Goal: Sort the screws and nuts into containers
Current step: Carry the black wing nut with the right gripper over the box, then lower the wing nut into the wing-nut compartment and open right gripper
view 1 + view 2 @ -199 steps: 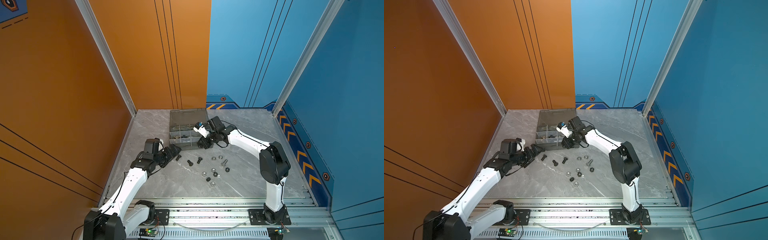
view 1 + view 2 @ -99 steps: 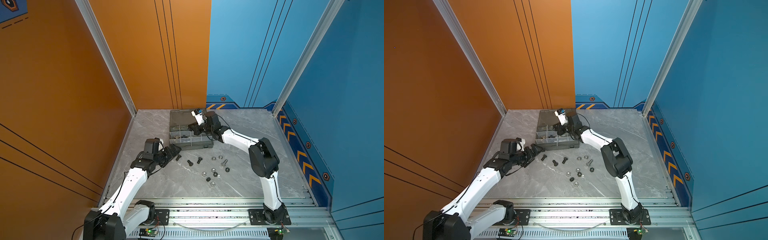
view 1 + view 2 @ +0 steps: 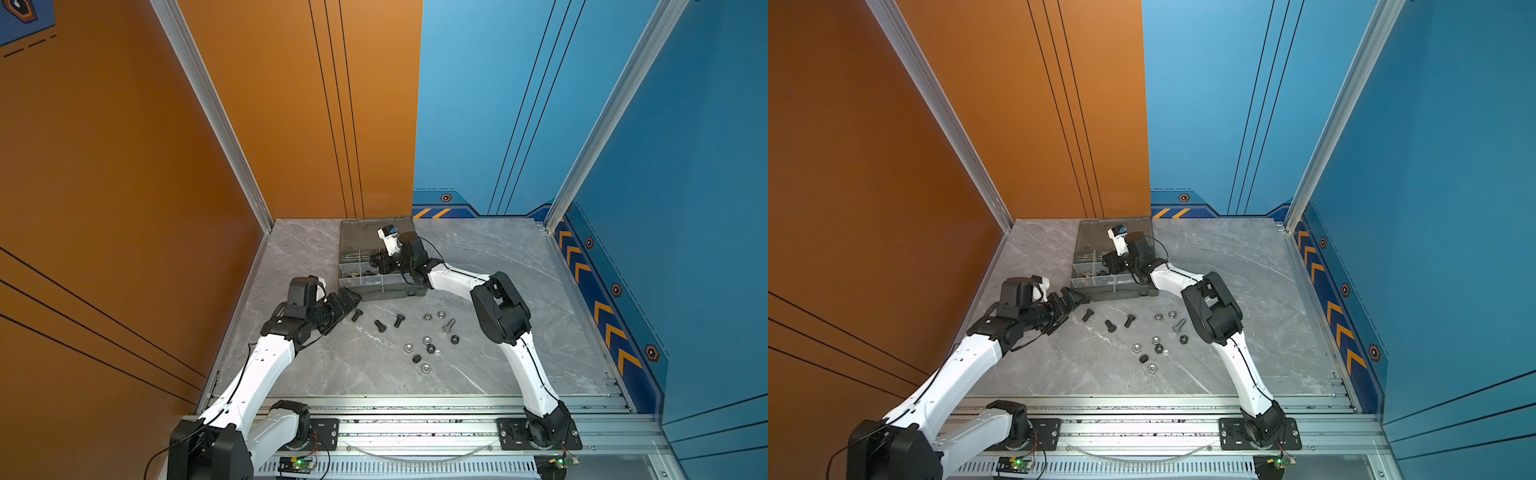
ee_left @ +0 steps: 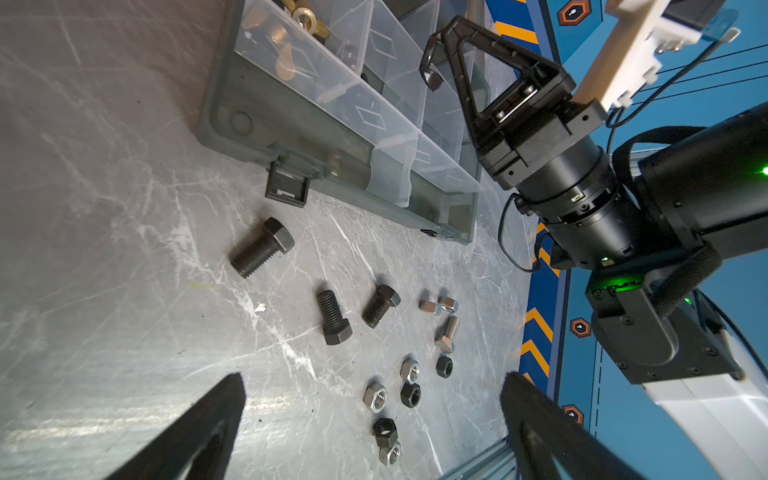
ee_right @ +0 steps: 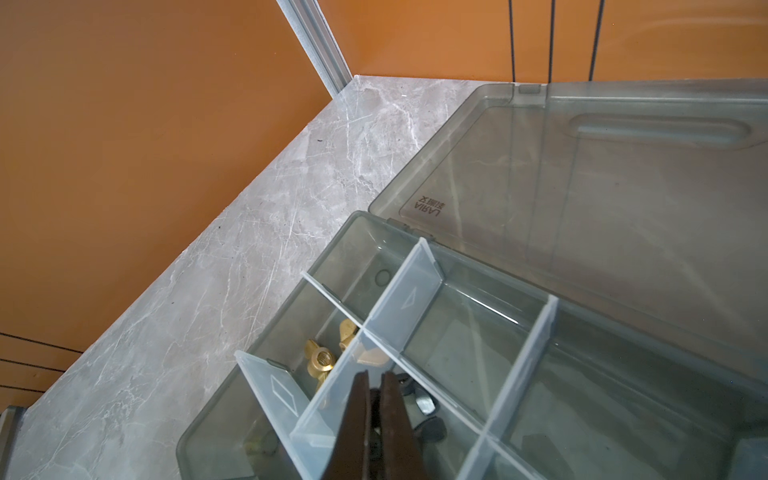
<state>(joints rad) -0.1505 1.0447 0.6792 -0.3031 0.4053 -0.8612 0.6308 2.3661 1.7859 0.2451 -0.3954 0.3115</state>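
the left fingers (image 4: 199, 419) stand wide apart with nothing between them, well above the table (image 3: 332, 365) by the front left corner of the case (image 3: 376, 293). just past their tips, in front of the case's front wall and near its latch (image 4: 286, 189), lies the nearest black bolt (image 4: 262, 247). it is short and stubby, matt black, with coarse thread and a thick hex head. it lies flat on its side, head toward the case and threaded end away from it, so its long axis runs slantwise to the gap between the fingers rather than square across it. the left arm looks the one to take it, and a small wrist turn would probably be needed so the fingers close across the shank, not along it.

farther out from the case front lie a second black bolt (image 3: 380, 325) and a third black bolt (image 3: 399, 320). toward the case's right side are a silver bolt (image 3: 449, 325) and the loose nuts (image 3: 431, 348).

the right fingers (image 5: 392, 415) are pressed together over an inner compartment of the case, above black wing nuts (image 5: 432, 428), with brass wing nuts (image 5: 319, 358) in the next compartment. nothing is plainly held between them. this arm is well apart from the bolts.
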